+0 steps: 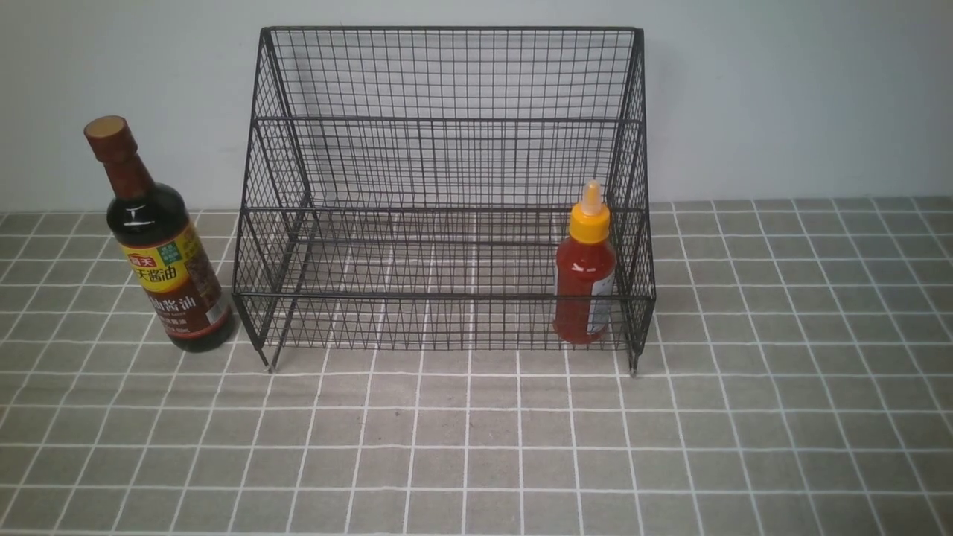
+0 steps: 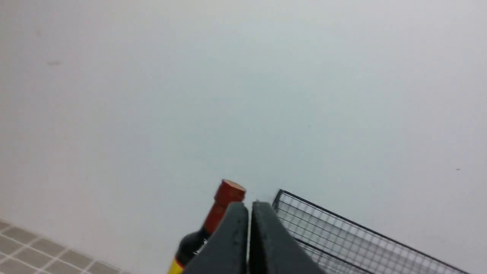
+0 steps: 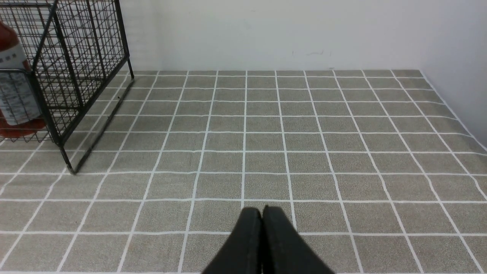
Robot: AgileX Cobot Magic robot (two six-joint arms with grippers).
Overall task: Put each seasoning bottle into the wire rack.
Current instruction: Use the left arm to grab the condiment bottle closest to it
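Right jaws: pressed together, nothing between them, low over the grey-tiled table (image 3: 304, 152), well apart from the wire rack (image 3: 76, 57).
Left jaws: pressed together, empty, raised and aimed toward the pale wall (image 2: 243, 95).
Wire rack: black mesh, tall back, sloping sides, low front rail, short legs; standing on the table against the wall.
Red squeeze bottle (image 1: 584, 283): yellow nozzle cap, white label; upright inside the rack at its front right corner, behind the front rail, just beside the right side mesh.
Soy-sauce bottle (image 1: 167, 275): dark, brown cap, yellow-and-brown label; standing on the table outside the rack, just beside its left front leg; contact not discernible.
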